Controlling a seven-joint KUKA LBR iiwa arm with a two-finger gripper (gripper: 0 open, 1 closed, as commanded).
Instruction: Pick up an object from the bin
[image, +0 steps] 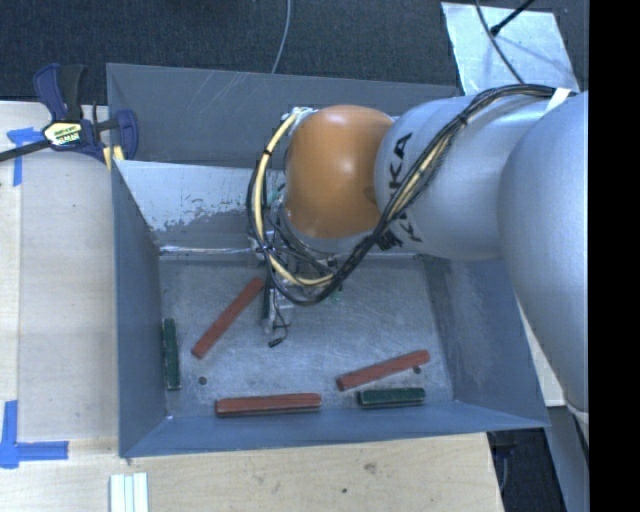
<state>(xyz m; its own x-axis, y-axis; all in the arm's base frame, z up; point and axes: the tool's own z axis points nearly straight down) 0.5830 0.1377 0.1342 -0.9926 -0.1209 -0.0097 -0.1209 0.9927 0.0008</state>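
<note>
The gripper (275, 325) hangs low over the bin (135, 300) floor, just right of a slanted red-brown stick (226, 319); whether it is open or closed cannot be told.

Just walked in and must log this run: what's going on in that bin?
The arm reaches in from the right, its pincer low over the bin floor beside the upper end of a slanted red-brown stick. Nothing is lifted. A red stick by the near wall, a tilted red stick right of it, a short green stick and a green stick at the left wall lie flat.
</note>
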